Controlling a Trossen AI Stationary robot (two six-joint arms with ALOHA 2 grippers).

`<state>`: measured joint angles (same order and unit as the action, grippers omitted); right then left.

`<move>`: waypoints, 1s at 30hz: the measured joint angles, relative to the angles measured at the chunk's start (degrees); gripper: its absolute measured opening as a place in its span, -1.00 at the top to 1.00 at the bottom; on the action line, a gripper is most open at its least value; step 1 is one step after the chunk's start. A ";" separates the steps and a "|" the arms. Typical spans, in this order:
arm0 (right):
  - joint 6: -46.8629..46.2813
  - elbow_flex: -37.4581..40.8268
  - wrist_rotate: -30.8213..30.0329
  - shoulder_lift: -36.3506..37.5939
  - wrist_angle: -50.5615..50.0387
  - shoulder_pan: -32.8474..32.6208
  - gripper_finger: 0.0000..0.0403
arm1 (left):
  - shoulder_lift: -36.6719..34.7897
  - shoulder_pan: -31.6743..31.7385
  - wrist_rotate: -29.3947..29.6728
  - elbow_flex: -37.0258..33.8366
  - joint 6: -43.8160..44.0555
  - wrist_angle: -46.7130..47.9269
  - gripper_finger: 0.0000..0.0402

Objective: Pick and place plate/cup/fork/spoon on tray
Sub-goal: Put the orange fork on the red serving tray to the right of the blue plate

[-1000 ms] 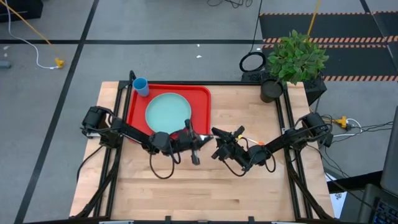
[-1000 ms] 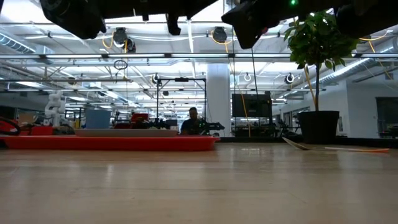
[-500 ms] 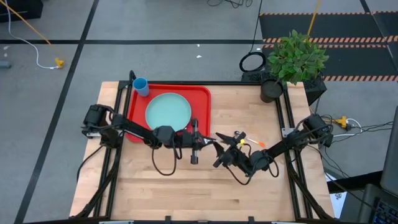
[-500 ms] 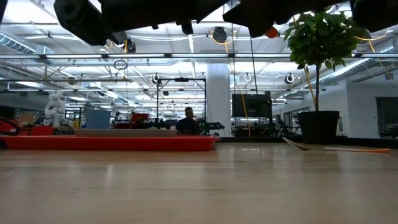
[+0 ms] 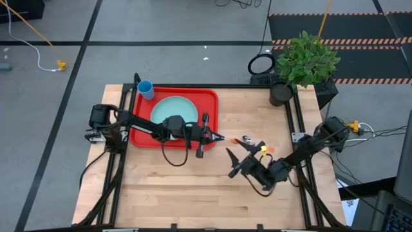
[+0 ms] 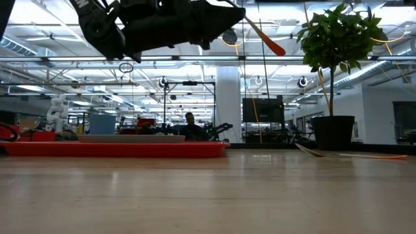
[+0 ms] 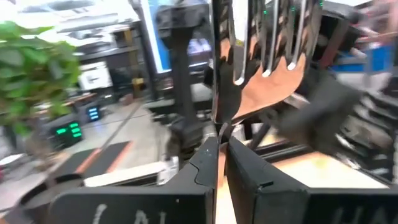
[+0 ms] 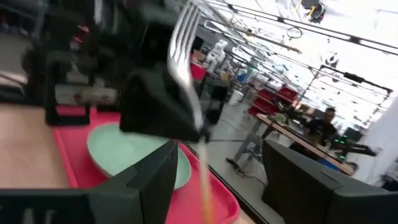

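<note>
1. A potted plant stood upper right.
2. The left gripper, centre frame, clamped the silver-tined, orange-handled fork.
3. The right gripper gaped empty, lower right.

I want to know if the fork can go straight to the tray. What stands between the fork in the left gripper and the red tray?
Nothing visible does. The left gripper holds the fork just off the red tray's edge nearest the right arm. The plate and cup are already on the tray, and the right gripper is open and clear of that path.
</note>
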<state>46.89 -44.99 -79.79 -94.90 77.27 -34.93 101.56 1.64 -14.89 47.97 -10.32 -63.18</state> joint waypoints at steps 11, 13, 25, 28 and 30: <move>-23.31 2.86 13.26 9.52 -14.53 0.25 -0.13 | 0.00 1.67 -8.02 0.00 0.30 -0.81 0.90; -31.44 3.47 19.39 9.43 -20.02 1.98 -0.13 | 0.00 1.67 -8.04 0.00 0.27 -0.81 0.90; -54.35 3.45 37.19 12.89 -39.03 6.28 -0.09 | 0.00 1.61 -16.82 -0.02 0.10 1.14 0.95; -57.62 3.43 42.19 14.44 -43.49 8.27 -0.09 | 0.00 1.61 -16.84 -0.02 0.04 1.95 0.98; -58.22 3.43 43.06 15.10 -45.33 9.06 -0.09 | 0.00 1.61 -16.68 -0.02 0.02 2.48 0.98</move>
<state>-11.33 -41.56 -36.73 -79.81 31.94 -25.86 101.56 3.25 -31.57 47.94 -10.30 -60.70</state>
